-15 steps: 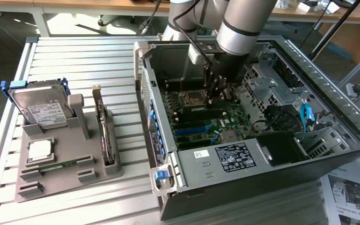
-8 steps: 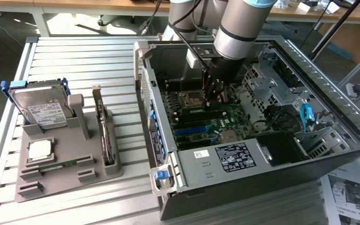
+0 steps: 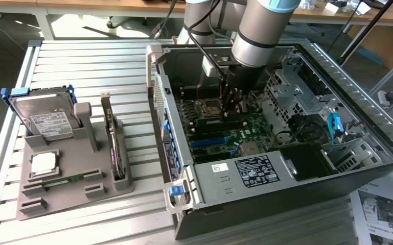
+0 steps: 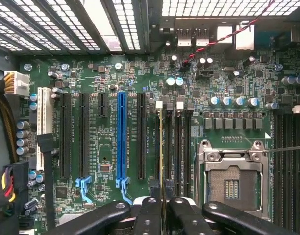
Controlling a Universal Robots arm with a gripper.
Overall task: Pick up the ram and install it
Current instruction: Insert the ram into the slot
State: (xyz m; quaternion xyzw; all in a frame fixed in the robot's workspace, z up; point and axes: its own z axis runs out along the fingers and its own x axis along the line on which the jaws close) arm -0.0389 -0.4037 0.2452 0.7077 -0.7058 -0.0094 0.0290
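1. Wrist view first: the black two-fingered gripper (image 4: 163, 208) is pressed together on the ram (image 4: 161, 147), a long, thin green circuit-board stick seen edge-on and pinched between the fingers.
2. The stick runs lengthwise along the row of black memory slots with white end latches (image 4: 181, 147). They sit on the green motherboard (image 4: 103, 147), just beside the square silver processor socket (image 4: 232, 183).
3. Exterior view now: the gripper (image 3: 232, 104) is down inside the open dark computer case (image 3: 251, 214). A second, matching green stick (image 3: 65, 180) lies flat on the grey parts tray (image 3: 63, 198), well apart from the work.
4. Step in hand, as I read it: installing, with the pick-up done. Whether the stick's lower edge has entered a slot, I cannot tell.
5. Seating it calls, I judge, for a straight, even press, with the stick kept upright and square to the slot so both latches catch.
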